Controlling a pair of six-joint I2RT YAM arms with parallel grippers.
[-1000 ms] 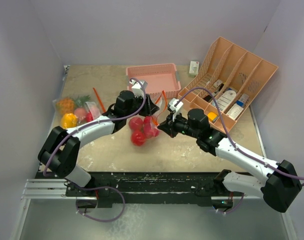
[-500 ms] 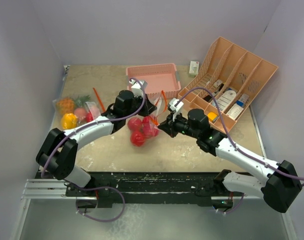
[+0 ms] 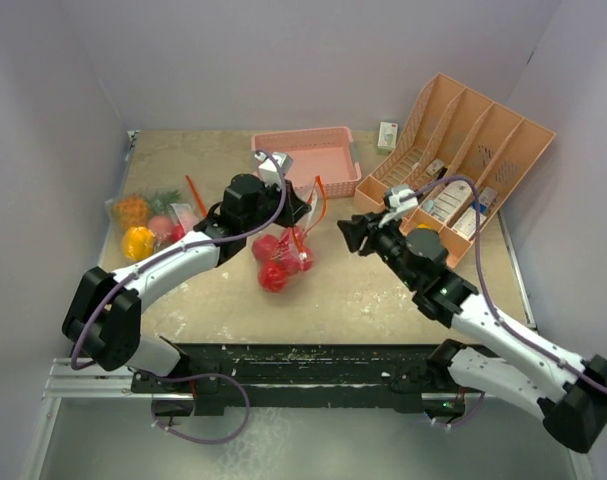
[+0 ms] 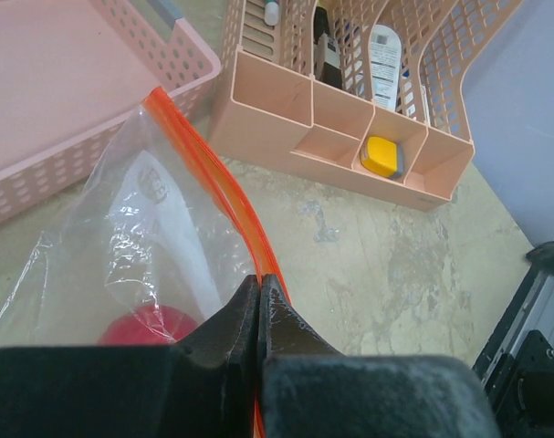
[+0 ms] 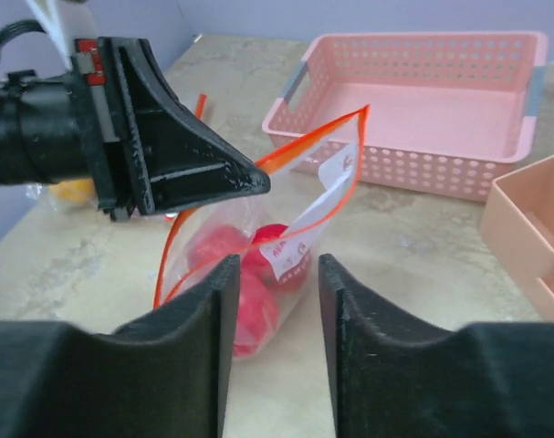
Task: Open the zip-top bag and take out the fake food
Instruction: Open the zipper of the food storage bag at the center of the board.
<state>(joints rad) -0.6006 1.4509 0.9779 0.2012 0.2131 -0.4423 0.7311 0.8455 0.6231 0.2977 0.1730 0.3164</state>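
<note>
Step in hand: opening the bag. The left hand (image 4: 260, 285) is clenched tight on the orange zip edge of the zip bag (image 3: 286, 252), holding that lip up, approx ctr of the overhead view. The bag's bottom sags to the worktop (image 3: 363, 290) w/ the red fruits (image 3: 273, 270) bunched inside, none out yet. The right hand (image 3: 351, 232) sits just right of the bag, apart from it, fingers spread, grasping nothing. From its own camera the bag's mouth looks partly parted, one orange strip running away from the other, but I can't tell how far the seal is undone.

A second bag (image 3: 148, 225) w/ a pineapple and a yellow pepper lies at the left edge, untouched.

Next move, prob: the right hand needs to come in and pinch the free lip opposite the left's grip, then pull away to spread the mouth. It needs a thin-edge pinch on film only; the left must keep its hold or the bag flops.
</note>
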